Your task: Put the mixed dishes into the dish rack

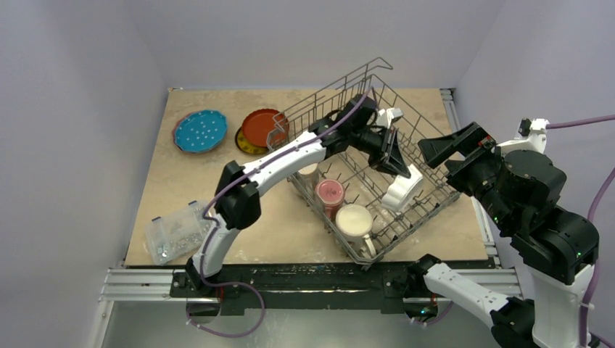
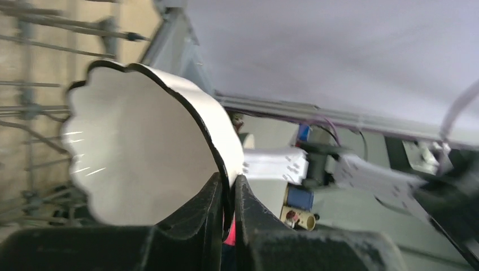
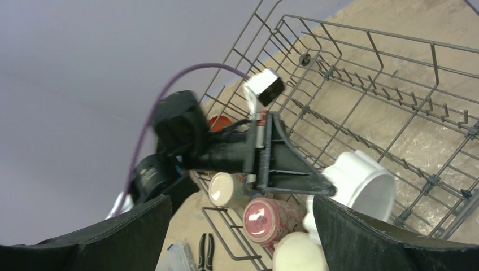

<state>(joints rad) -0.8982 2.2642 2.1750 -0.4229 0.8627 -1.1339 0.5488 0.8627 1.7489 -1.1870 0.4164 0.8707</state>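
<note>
Left wrist view: left tool (image 2: 227,192) clamps bowl (image 2: 135,152) rim; seat it between rack (image 2: 25,96) tines, frame left. Right tool (image 3: 240,223) gapes empty.

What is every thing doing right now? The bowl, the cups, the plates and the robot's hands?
white bowl: held by its rim, on edge, above the dish rack
left gripper: shut on the white bowl
right gripper: open, holding nothing
maroon mug: in the rack, mouth down
cream mug: in the rack, mouth down
beige cup: in the rack
blue plate: flat on the table
red-orange plate: overlapping the yellow plate
</note>
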